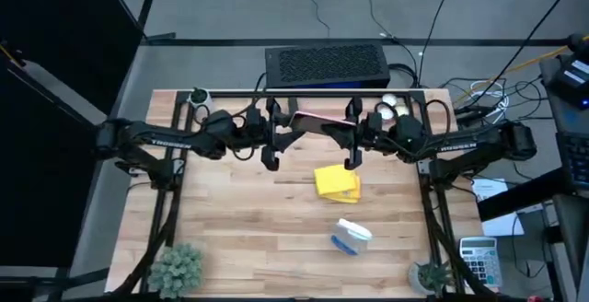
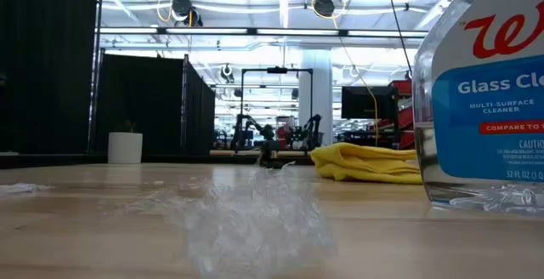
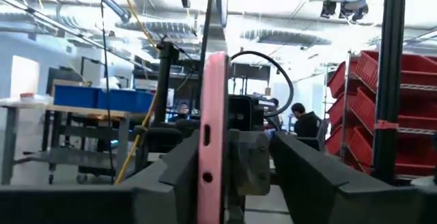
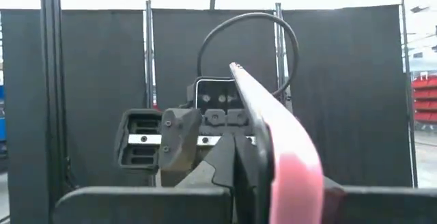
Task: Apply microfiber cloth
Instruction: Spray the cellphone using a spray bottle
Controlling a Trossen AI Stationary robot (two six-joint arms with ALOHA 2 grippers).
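Note:
The yellow microfiber cloth (image 1: pixel 337 182) (image 2: pixel 365 162) lies bunched on the wooden table, right of centre, and no gripper touches it. Above the table's far middle, both arms meet at a pink flat rectangular item (image 1: pixel 322 120) (image 3: pixel 213 135) (image 4: pixel 276 142), which is held up on edge. My right gripper (image 1: pixel 343 129) (image 4: pixel 273 176) is shut on it. My left gripper (image 1: pixel 293 129) (image 3: pixel 235 162) is open, with one finger on each side of the item's other end. My right gripper pinches the pink item's right end (image 4: pixel 293 176) between its two fingers, coming level from the table's right. The item stands on edge, lifted clear of the table. My left gripper's one finger (image 3: pixel 181 169) lies close beside the item; whether it touches, I cannot tell.
A glass-cleaner spray bottle (image 1: pixel 352 236) (image 2: pixel 489 92) stands near the table's front, right of centre. Small potted plants (image 1: pixel 175 267) (image 1: pixel 429 274) stand at the two near corners. A black box (image 1: pixel 327 65) sits beyond the far edge. The table's left half is bare wood (image 1: pixel 230 210).

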